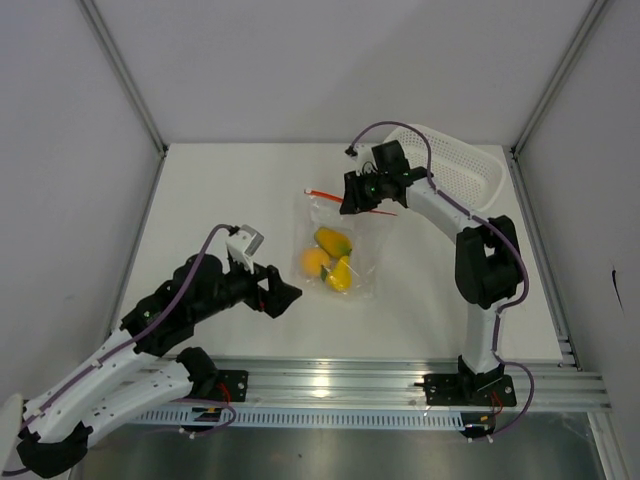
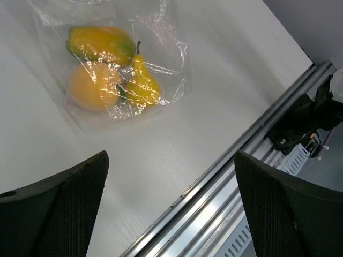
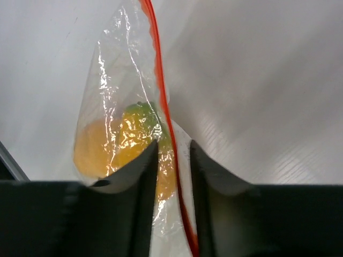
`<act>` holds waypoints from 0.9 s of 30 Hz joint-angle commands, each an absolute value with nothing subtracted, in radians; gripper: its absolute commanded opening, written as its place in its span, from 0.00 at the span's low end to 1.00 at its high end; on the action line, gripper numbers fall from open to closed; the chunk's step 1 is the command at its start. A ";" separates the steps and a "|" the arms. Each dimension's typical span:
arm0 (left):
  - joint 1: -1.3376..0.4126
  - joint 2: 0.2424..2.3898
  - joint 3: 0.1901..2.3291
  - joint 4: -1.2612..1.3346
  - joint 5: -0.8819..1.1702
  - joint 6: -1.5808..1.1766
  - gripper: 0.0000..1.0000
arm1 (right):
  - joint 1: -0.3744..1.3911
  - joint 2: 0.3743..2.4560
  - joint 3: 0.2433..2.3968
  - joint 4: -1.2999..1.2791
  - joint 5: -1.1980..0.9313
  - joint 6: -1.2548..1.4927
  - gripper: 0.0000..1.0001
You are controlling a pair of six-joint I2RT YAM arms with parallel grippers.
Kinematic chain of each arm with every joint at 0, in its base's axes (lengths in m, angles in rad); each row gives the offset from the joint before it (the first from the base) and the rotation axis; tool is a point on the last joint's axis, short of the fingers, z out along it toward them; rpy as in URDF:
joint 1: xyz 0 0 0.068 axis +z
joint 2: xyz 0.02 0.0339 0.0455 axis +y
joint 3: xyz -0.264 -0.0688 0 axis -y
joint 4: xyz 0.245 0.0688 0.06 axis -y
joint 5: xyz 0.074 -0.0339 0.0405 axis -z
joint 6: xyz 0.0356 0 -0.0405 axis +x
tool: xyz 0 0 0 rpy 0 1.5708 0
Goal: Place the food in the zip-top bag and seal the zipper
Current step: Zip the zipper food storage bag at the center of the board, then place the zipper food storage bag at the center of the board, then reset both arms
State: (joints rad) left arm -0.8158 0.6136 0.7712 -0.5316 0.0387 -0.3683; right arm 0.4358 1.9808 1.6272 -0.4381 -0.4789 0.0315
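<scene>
The clear zip-top bag [image 1: 352, 232] lies on the table's middle with the food inside: a green-patched mango [image 1: 333, 241], a round orange fruit [image 1: 315, 262] and a yellow pear-like piece [image 1: 340, 275]. The red zipper [image 1: 325, 193] runs along its far mouth edge. My right gripper [image 1: 352, 203] is at the mouth. In the right wrist view its jaws [image 3: 173, 143] stand narrowly apart astride the zipper [image 3: 161, 96], with bag film [image 3: 118, 80] between them. My left gripper [image 1: 290, 296] is wide open and empty [image 2: 171, 158], near the bag's bottom [image 2: 161, 32]; the fruits [image 2: 99, 43] show beyond it.
A white perforated basket [image 1: 455, 165] stands at the back right, behind the right arm. The aluminium rail [image 1: 400, 380] runs along the table's near edge, also in the left wrist view [image 2: 225, 214]. Grey walls enclose the table.
</scene>
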 commanded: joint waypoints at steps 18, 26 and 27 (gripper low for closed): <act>-0.815 0.581 0.683 -0.423 0.061 -0.526 1.00 | 0.460 1.705 1.527 -0.532 0.024 0.064 0.99; -0.815 0.537 0.623 -0.358 0.045 -0.583 0.99 | 0.476 1.346 1.079 -0.428 0.098 0.208 0.99; -0.815 0.523 0.608 -0.315 0.038 -0.591 1.00 | 0.479 1.303 1.031 -0.392 0.095 0.222 0.99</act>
